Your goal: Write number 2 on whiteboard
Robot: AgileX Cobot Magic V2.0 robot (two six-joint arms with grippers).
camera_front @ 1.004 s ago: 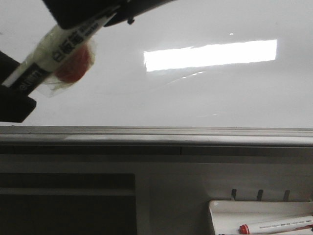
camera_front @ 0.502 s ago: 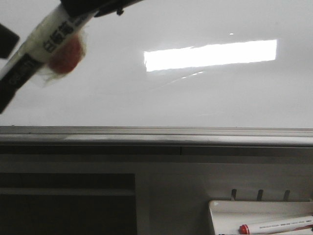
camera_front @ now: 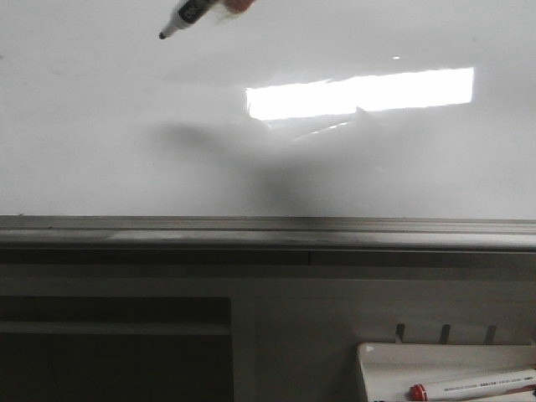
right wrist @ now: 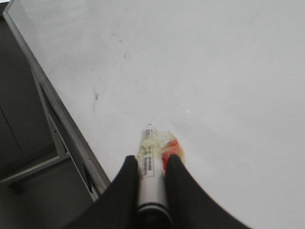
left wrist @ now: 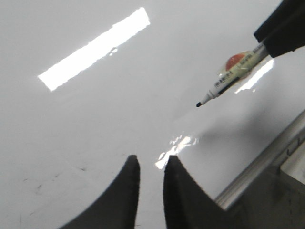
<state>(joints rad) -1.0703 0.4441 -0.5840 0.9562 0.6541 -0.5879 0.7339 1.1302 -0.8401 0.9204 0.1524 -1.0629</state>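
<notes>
Nothing written yet: whiteboard (camera_front: 126, 167) blank, no number 2. Right gripper (right wrist: 151, 164) clamped on marker (camera_front: 191, 15), tip uncapped, at 11 o'clock. Left gripper (left wrist: 151, 164) nearly closed, empty.

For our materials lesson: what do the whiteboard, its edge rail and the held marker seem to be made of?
Whiteboard: probably coated or enamelled sheet, glossy, since it mirrors a bright rectangular light. Edge rail: looks like brushed grey metal, dull sheen. Marker: seemingly plastic barrel with a printed label, held in the right tool.
</notes>
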